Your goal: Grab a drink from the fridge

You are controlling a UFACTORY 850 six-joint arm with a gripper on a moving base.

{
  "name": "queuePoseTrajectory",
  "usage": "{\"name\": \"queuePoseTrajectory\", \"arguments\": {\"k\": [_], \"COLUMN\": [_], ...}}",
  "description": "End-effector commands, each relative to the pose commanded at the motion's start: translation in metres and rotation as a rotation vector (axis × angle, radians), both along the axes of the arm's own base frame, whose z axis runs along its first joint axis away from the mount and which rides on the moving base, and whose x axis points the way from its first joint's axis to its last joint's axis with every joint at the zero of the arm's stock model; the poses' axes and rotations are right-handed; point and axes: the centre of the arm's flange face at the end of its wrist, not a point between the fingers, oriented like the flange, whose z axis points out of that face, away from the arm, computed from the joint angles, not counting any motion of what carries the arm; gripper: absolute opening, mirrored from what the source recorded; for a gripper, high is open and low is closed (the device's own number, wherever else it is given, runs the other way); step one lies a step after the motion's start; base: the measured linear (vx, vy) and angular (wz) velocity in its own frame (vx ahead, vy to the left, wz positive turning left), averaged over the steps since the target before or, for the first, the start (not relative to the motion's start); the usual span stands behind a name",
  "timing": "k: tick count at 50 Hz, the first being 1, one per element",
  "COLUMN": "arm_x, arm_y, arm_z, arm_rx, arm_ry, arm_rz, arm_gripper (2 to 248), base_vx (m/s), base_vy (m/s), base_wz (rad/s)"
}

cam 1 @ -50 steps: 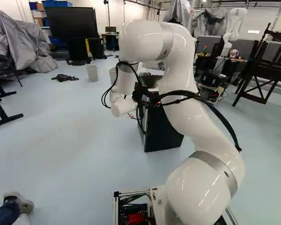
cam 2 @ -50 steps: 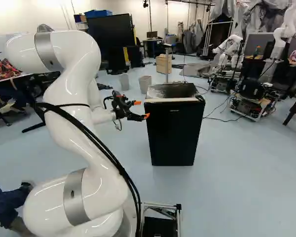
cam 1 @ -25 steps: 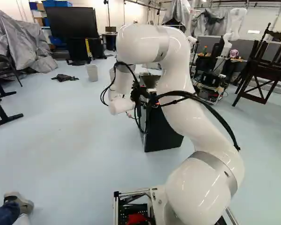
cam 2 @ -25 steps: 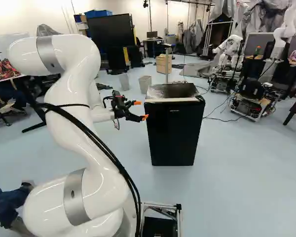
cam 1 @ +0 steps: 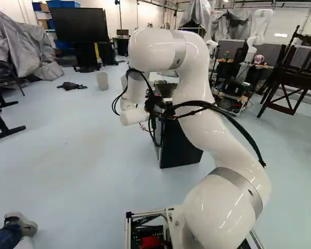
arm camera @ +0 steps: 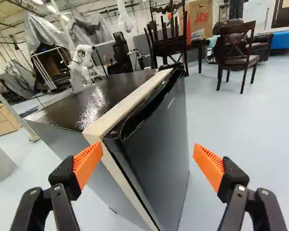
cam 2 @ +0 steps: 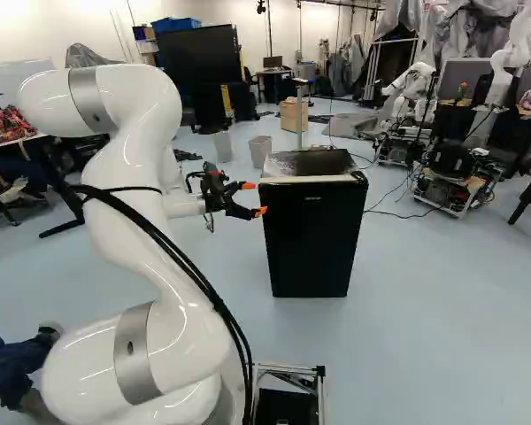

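Observation:
In the right base view my gripper (cam 2: 255, 199) is beside the upper left front edge of the black fridge (cam 2: 311, 239), its orange-tipped fingers pointing towards it. The fridge door is closed, and no drink shows. Seen along the wrist, the gripper (arm camera: 148, 153) stands wide open with nothing gripped. The fridge's door edge and pale front rim (arm camera: 130, 103) lie ahead, between the lines of the two orange pads. One pad (arm camera: 88, 163) is on the side of the fridge body, the other (arm camera: 209, 166) on the side of the door's front face.
Behind the fridge stand grey bins (cam 2: 260, 150) and a wooden drawer box (cam 2: 294, 114). Another robot (cam 2: 456, 173) is farther off, past the fridge. Dark wooden chairs (arm camera: 237, 53) stand beyond the door side. A person's shoe (cam 1: 20, 224) shows near the base.
The arm's raised bend has sunk a little in the right base view, and the gripper has shifted and tilted slightly beside the fridge. Base and fridge have not moved.

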Motion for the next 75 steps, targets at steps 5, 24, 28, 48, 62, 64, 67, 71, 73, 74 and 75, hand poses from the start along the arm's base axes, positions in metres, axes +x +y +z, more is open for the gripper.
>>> {"name": "queuePoseTrajectory", "arguments": {"k": [5,24,28,48,62,64,67,71,73,74,75], "arm_x": [0.0,0.0,0.0,0.01,0.016,0.017,0.017,0.018,0.018,0.019,0.019], "arm_y": [0.0,0.0,0.0,0.001,-0.002,-0.003,-0.004,-0.006,-0.007,-0.007,-0.008], "arm_z": [0.0,0.0,0.0,0.0,0.0,0.0,0.0,0.0,0.0,0.0,0.0], "arm_rx": [-0.026,-0.058,-0.058,-0.052,-0.048,-0.048,-0.048,-0.047,-0.047,-0.047,-0.047], "arm_ry": [0.041,0.092,0.091,0.079,0.072,0.072,0.072,0.071,0.071,0.071,0.071], "arm_rz": [0.009,0.021,0.02,0.014,0.004,0.002,-0.001,-0.004,-0.006,-0.007,-0.008], "arm_gripper": [247,247,247,247,247,247,247,247,247,247,247], "base_vx": [0.0,0.0,0.0,0.0,0.0,0.0,0.0,0.0,0.0,0.0,0.0], "base_vy": [0.0,0.0,0.0,0.0,0.0,0.0,0.0,0.0,0.0,0.0,0.0], "base_wz": [0.0,0.0,0.0,0.0,0.0,0.0,0.0,0.0,0.0,0.0,0.0]}}
